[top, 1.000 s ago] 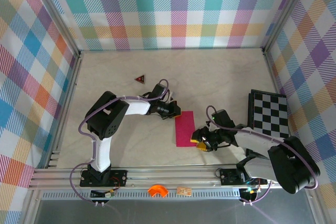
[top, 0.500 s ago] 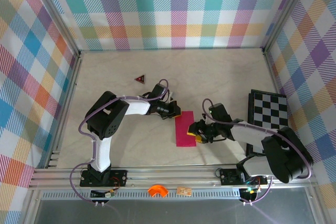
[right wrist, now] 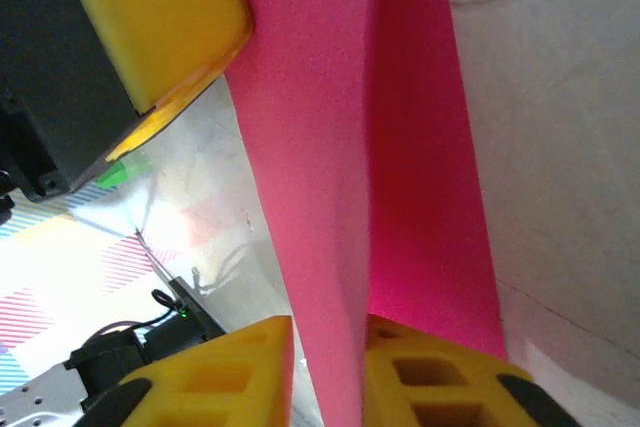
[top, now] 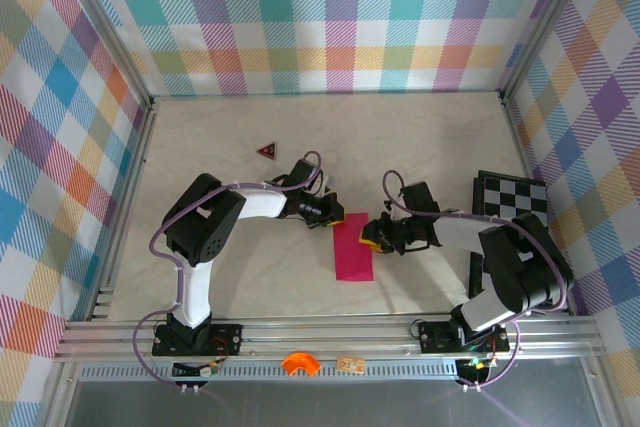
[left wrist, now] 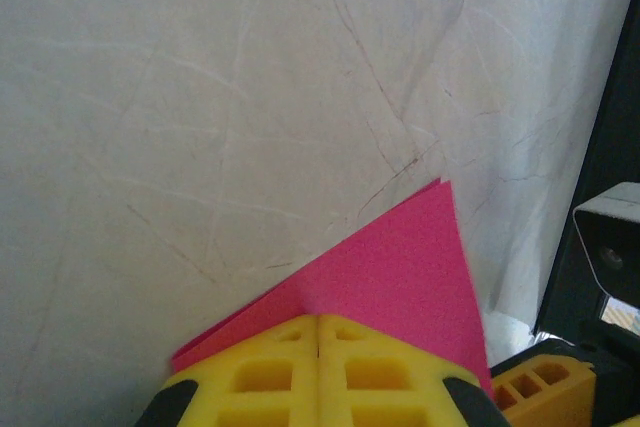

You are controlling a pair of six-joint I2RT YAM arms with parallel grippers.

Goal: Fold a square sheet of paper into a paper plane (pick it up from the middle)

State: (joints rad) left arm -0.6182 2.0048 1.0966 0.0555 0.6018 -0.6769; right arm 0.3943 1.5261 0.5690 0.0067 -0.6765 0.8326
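The folded square sheet of paper (top: 353, 249) is lying on the table (top: 250, 282). The left gripper (left wrist: 318, 372), fingers closed together, is pressing its corner. The right gripper (right wrist: 328, 342) is straddling a raised layer; whether it is pinching, I cannot tell. I think it should be closing gently, with edges aligned

**A robot test cell in a lab**

Pastel plaid walls (top: 340, 17) box in a pale, marble-look table (top: 420, 137) on three sides. An aluminium rail (top: 330, 332) along the near edge carries the cabled left arm (top: 205, 232) and right arm (top: 515, 272). A checkerboard (top: 515, 209) lies flat at the right.
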